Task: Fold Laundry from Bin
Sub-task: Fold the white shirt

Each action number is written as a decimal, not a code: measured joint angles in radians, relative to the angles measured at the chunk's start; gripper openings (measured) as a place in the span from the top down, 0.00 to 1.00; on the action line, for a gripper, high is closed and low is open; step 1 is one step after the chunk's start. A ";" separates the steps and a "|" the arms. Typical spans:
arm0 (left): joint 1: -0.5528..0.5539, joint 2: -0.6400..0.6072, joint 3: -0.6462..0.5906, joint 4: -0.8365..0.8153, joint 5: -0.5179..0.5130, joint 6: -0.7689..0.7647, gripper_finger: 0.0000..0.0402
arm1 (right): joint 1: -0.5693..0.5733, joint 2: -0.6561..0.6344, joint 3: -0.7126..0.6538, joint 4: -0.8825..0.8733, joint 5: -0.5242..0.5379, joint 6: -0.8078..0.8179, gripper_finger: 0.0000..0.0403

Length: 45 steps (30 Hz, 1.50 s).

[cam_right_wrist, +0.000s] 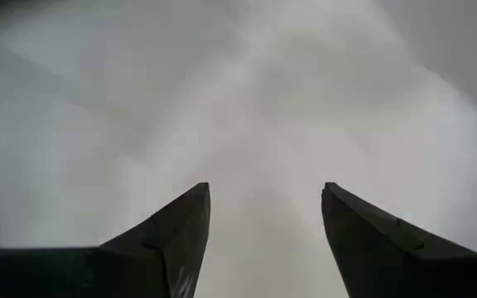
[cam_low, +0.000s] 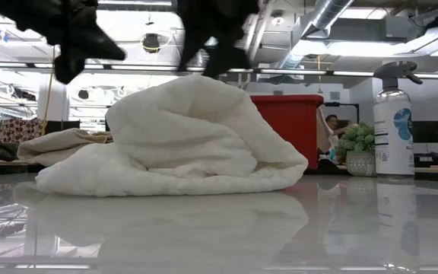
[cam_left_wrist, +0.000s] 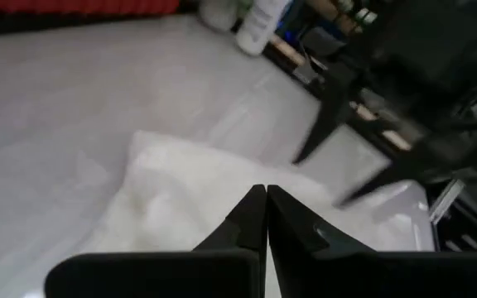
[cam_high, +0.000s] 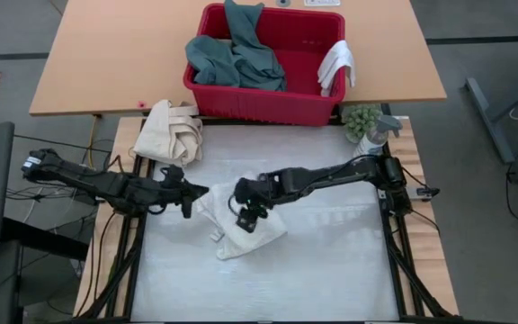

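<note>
A white textured towel [cam_high: 245, 236] lies crumpled in a heap [cam_low: 181, 137] in the middle of the white table, resting on its underside. My right gripper [cam_high: 248, 219] hangs open just above the heap's top, with only blurred white cloth [cam_right_wrist: 263, 99] beyond its fingers [cam_right_wrist: 265, 189]. My left gripper [cam_high: 187, 209] is shut [cam_left_wrist: 265, 199] and raised off the table at the towel's left edge, holding nothing. The red bin [cam_high: 263, 99] stands on the far wooden table with a teal-green garment [cam_high: 236, 56] and a small white cloth [cam_high: 336, 65] draped over its rim.
A cream canvas bundle with loop handles [cam_high: 171, 130] lies at the table's far left corner. A small potted plant [cam_high: 361, 119] and a spray bottle [cam_high: 376, 135] stand at the far right corner. Bare white table surface [cam_high: 268, 288] lies near the front edge.
</note>
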 joint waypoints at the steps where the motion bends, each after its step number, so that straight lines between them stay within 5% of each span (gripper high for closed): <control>1: 0.004 0.031 0.000 0.051 0.014 0.021 1.00 | 0.015 0.000 0.004 -0.061 0.046 0.000 0.39; 7: 0.027 0.269 0.030 0.286 0.111 0.099 1.00 | 0.095 0.002 -0.045 -0.165 0.124 0.029 0.59; 17: 0.129 0.516 0.138 0.172 0.295 0.140 1.00 | 0.104 0.004 -0.094 0.019 0.059 0.018 0.82; 23: 0.133 0.513 0.139 0.043 0.307 0.142 1.00 | 0.105 0.005 -0.099 0.073 0.019 0.011 0.83; 38: 0.133 0.505 0.140 -0.050 0.253 0.170 1.00 | 0.095 0.035 -0.252 0.540 -0.162 -0.086 0.83; 45: 0.131 0.378 0.146 -0.084 0.171 0.217 1.00 | 0.127 -0.011 -0.194 0.496 -0.057 -0.132 0.88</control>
